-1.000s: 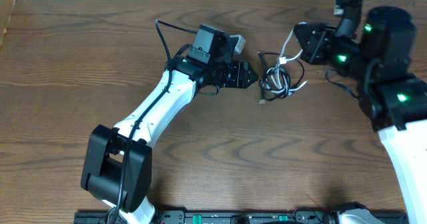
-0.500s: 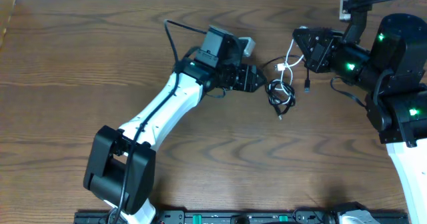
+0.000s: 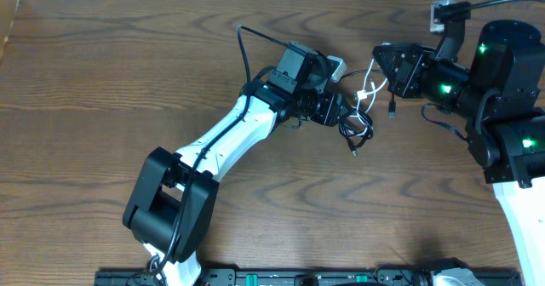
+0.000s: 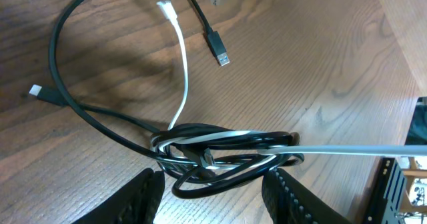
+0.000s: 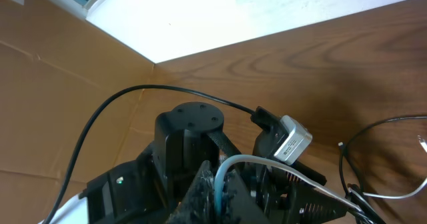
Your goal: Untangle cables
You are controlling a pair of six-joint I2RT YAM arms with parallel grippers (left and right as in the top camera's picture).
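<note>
The desk (image 3: 102, 82) was dark brown wood with a strong grain. Over its far right hung a black cable (image 3: 356, 128) wound in a small coil, tangled with a white cable (image 3: 368, 83) that threaded through it. The black cable's USB plug (image 4: 220, 53) dangled above the wood near the coil's loose loops.

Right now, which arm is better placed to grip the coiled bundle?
Left. The left end effector, open, straddles the bundle, a finger on each side; the right end effector is shut on the white cable, pulled taut.
</note>
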